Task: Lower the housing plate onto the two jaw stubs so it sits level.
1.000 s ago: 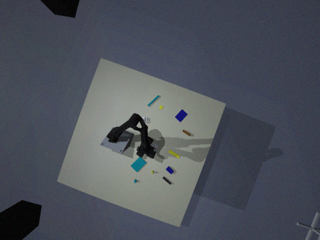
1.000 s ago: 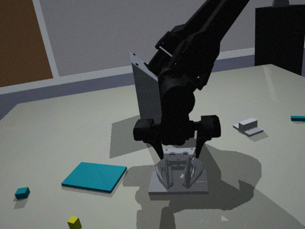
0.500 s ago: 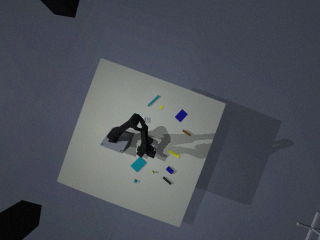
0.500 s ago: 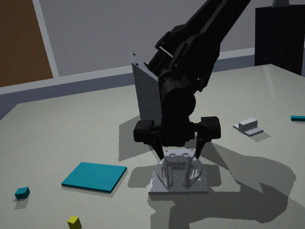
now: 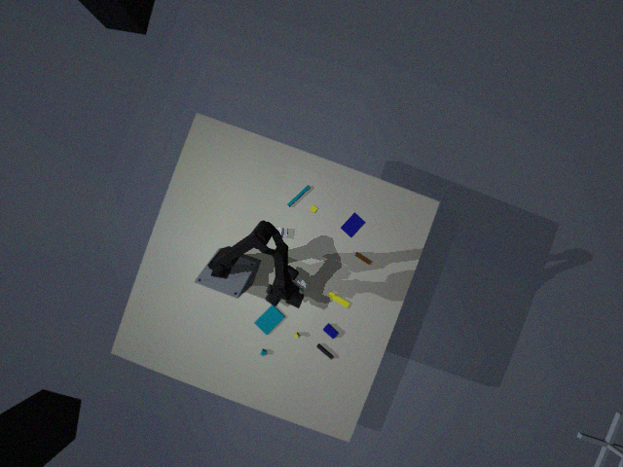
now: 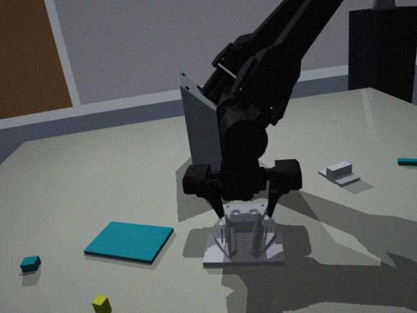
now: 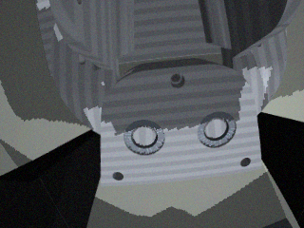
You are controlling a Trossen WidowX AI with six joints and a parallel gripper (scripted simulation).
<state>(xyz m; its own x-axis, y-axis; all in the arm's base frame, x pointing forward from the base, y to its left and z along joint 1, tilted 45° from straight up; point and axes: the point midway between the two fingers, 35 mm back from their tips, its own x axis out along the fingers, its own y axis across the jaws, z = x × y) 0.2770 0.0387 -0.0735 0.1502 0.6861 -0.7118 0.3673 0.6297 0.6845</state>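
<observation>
A black robot arm reaches down to a pale grey assembly on a cream table. Its gripper (image 5: 291, 290) (image 6: 246, 215) (image 7: 177, 127) grips the housing plate (image 6: 245, 209) (image 7: 180, 157) by its left and right edges (two round pins show through its rings). The plate sits above two upright jaws on a ridged base (image 6: 244, 261). A teal slab (image 5: 270, 319) (image 6: 129, 240) lies to the left.

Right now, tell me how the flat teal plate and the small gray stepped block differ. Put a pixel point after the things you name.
The flat teal plate (image 5: 270, 319) (image 6: 129, 241) is a plain slab with one even top; the small gray stepped block (image 6: 339, 173) has a raised ridge on a thin base. The plate is larger, while the block is smaller. The plate is teal, the block gray. Both lie on the tabletop, apart from the hand (image 6: 246, 215).
</observation>
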